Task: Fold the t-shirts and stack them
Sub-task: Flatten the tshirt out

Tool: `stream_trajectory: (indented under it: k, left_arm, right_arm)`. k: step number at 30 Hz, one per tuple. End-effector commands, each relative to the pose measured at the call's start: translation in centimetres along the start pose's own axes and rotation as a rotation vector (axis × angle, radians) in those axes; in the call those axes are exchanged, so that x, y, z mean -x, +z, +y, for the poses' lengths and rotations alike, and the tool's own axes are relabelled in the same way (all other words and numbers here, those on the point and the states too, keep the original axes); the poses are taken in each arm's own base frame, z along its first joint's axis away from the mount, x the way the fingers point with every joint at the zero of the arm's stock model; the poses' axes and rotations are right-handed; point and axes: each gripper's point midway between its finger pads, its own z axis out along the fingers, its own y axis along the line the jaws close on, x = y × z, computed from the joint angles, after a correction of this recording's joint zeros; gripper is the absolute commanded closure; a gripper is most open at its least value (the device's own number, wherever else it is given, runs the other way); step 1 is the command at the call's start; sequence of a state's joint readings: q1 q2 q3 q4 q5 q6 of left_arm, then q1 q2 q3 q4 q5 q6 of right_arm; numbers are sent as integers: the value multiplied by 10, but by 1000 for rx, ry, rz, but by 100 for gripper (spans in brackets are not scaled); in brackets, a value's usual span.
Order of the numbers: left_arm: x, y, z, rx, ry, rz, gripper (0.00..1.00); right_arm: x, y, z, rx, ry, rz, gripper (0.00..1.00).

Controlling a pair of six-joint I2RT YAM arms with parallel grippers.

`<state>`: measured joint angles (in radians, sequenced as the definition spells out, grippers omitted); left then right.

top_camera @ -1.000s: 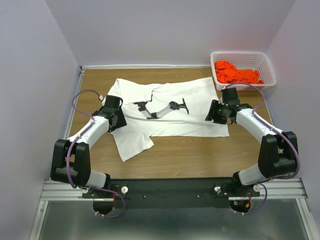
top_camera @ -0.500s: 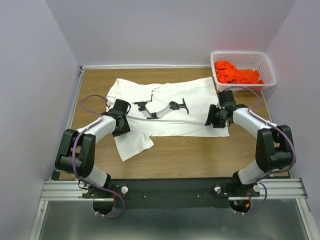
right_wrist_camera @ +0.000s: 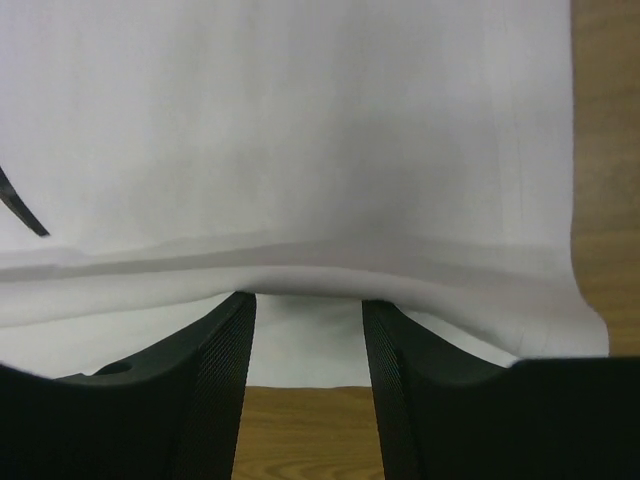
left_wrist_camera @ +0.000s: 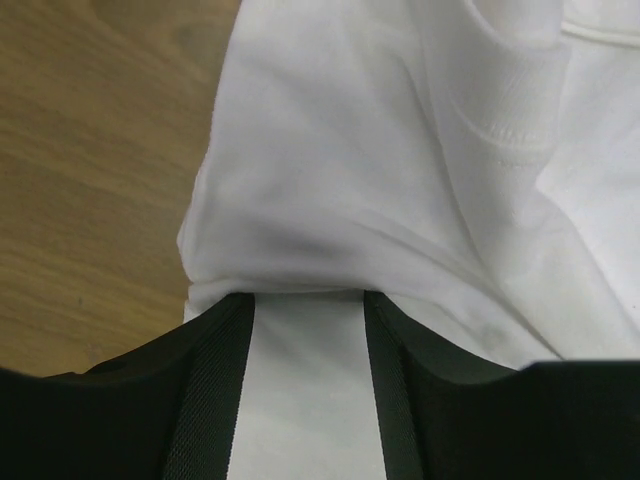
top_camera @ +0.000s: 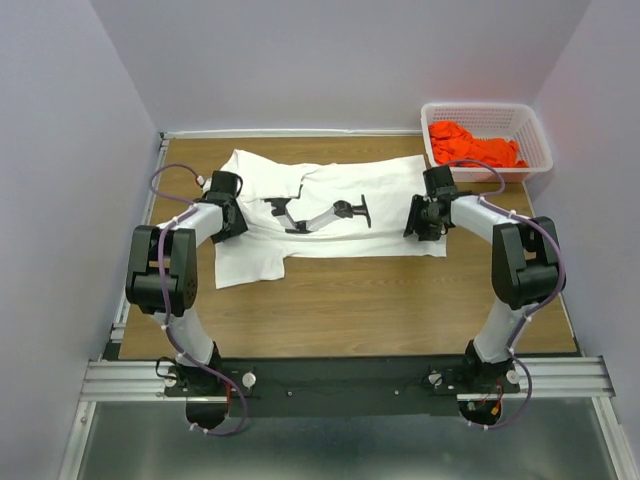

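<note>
Along the tabletop's (top_camera: pixel 380 300) far half, the left pincer (left_wrist_camera: pixel 308 303) and the right pincer (right_wrist_camera: pixel 308 298) are each part open at a fold of the white t-shirt (top_camera: pixel 330 232).

We hold our left arm (top_camera: pixel 160 270) sharply bent at the elbow, forearm angled inward and forward, and our right arm (top_camera: pixel 522 265) mirrors it on the other side. Our left claw (left_wrist_camera: pixel 305 300) sits low, its black fingers (left_wrist_camera: pixel 215 380) apart at a fold of the white t-shirt (top_camera: pixel 380 235). Our right claw (right_wrist_camera: pixel 305 300) is part open at that shirt's edge likewise.
</note>
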<state>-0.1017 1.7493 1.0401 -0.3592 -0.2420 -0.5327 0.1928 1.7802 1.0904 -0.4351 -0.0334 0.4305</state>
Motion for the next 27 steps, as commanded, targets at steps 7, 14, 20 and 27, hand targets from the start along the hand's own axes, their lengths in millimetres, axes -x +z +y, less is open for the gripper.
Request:
stream_trajectory:
  k: [7, 14, 20, 27]
  left_arm:
    - [37, -9, 21, 40, 1, -58, 32]
    - [-19, -29, 39, 10, -25, 6, 28]
    - [-47, -44, 51, -8, -28, 15, 28]
    - [-61, -35, 43, -62, -5, 57, 34]
  right_arm:
    - [35, 4, 14, 18, -12, -68, 45]
    - [7, -29, 6, 45, -15, -86, 38]
    - [-8, -50, -2, 51, -8, -120, 30]
    - [-12, -57, -5, 48, -11, -135, 30]
